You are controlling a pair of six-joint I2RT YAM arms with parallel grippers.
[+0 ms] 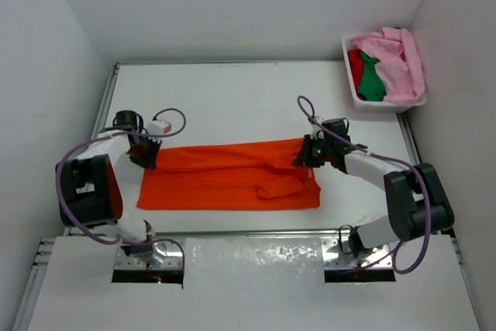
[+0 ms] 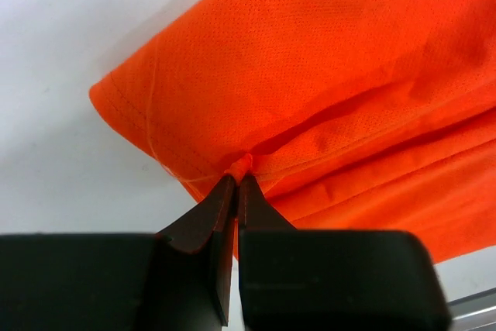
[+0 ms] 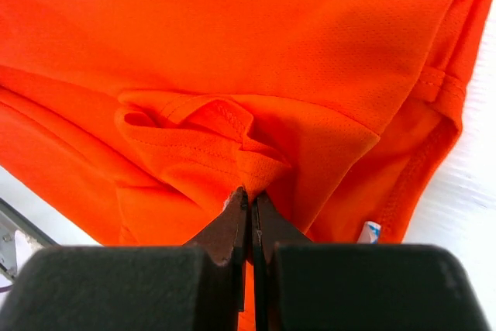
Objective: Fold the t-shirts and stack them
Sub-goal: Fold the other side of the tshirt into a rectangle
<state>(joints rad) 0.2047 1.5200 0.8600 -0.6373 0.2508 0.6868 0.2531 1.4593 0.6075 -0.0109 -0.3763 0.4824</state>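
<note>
An orange t-shirt (image 1: 229, 176) lies spread as a long band across the middle of the table. My left gripper (image 1: 147, 153) is shut on its far left corner, with a pinch of fabric (image 2: 240, 165) between the jaws. My right gripper (image 1: 308, 151) is shut on the far right corner, clamping a fold of the orange t-shirt (image 3: 263, 168). A small white label (image 3: 370, 232) shows at the collar. Pink (image 1: 399, 63), green (image 1: 372, 79) and red (image 1: 355, 60) t-shirts lie bunched in the basket.
The white mesh basket (image 1: 372, 105) stands at the table's far right corner. White walls close in the back and both sides. A metal rail runs along the table's near edge (image 1: 248, 232).
</note>
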